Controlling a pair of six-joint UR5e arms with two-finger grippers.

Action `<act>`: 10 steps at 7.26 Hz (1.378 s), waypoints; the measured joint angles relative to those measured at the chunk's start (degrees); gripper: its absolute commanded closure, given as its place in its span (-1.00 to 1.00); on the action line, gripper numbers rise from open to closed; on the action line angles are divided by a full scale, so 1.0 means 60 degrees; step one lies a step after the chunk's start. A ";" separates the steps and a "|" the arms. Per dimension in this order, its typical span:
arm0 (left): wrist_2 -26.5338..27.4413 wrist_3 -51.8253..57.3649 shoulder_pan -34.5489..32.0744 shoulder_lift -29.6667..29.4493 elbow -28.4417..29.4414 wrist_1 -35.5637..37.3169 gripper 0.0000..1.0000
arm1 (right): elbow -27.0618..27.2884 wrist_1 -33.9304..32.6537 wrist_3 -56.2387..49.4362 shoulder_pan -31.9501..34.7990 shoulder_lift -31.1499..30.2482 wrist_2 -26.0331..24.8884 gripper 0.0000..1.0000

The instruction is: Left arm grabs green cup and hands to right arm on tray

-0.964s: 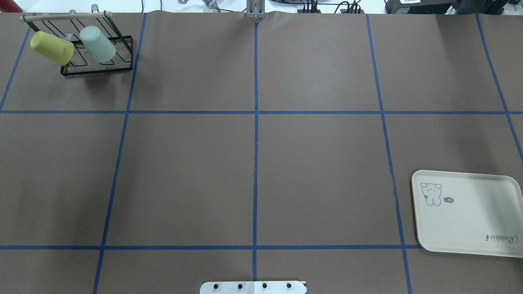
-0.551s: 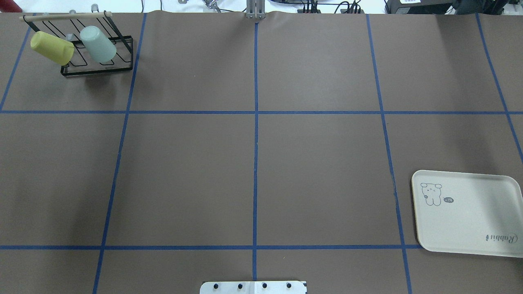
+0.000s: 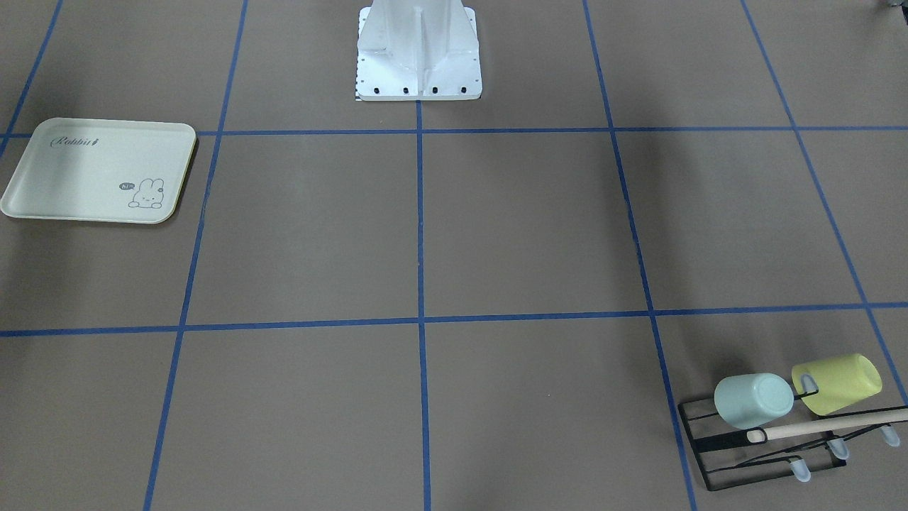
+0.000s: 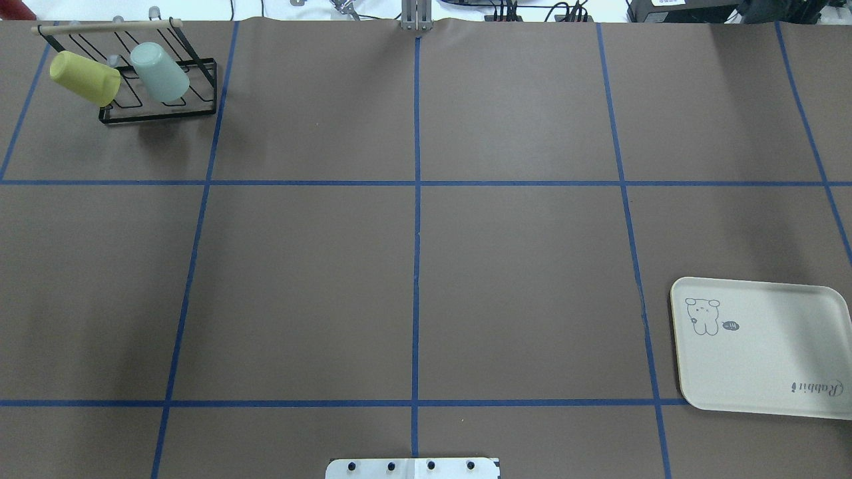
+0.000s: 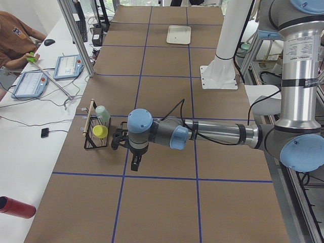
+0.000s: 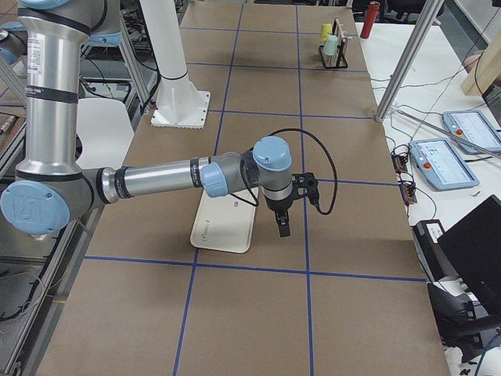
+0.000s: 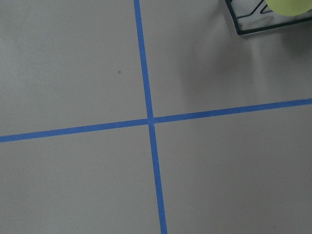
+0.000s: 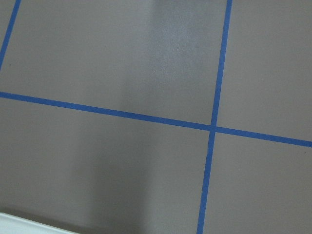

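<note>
The pale mint-green cup point(image 4: 160, 73) hangs upside down and tilted on a black wire rack point(image 4: 160, 117) at the table's far left; it also shows in the front view point(image 3: 752, 401) and the left side view point(image 5: 103, 114). The cream tray point(image 4: 765, 372) lies flat at the near right, nothing on it. My left gripper point(image 5: 118, 139) hovers beside the rack, apart from the cup; I cannot tell if it is open. My right gripper point(image 6: 282, 217) hovers next to the tray point(image 6: 223, 227); I cannot tell its state. Neither gripper shows in the overhead, front or wrist views.
A yellow-green cup point(image 4: 85, 78) hangs on the same rack, left of the mint one, and its edge shows in the left wrist view point(image 7: 290, 6). The robot's white base point(image 3: 418, 50) stands at the middle of the table's near edge. Operators' tablets point(image 5: 50, 73) lie on the white side table.
</note>
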 measured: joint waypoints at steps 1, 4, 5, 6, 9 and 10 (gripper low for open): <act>-0.0020 -0.0004 0.0000 -0.0015 -0.0035 0.0139 -1.00 | -0.0007 0.0019 0.0020 0.0000 -0.0001 0.0000 -1.00; -0.0297 0.0013 0.0010 0.0048 -0.0127 0.0824 -1.00 | -0.0008 0.0086 0.0029 -0.0003 0.0012 -0.0002 -1.00; -0.0393 0.0025 0.0006 0.0171 -0.0160 0.0849 -1.00 | -0.0009 0.0186 0.0017 -0.0008 0.0032 -0.0008 -1.00; -0.0550 0.0018 0.0005 0.0260 -0.0225 0.0839 -1.00 | -0.0029 0.0425 0.0010 -0.0017 0.0044 -0.0012 -1.00; -0.0964 -0.0507 0.0152 0.0062 -0.0449 0.0507 -0.99 | -0.0173 0.0863 0.0039 -0.0073 0.0030 -0.0011 -1.00; -0.0952 -0.1141 0.0456 -0.0327 -0.0465 0.0461 -0.99 | -0.0199 0.0886 0.0049 -0.0100 0.0031 -0.0007 -0.99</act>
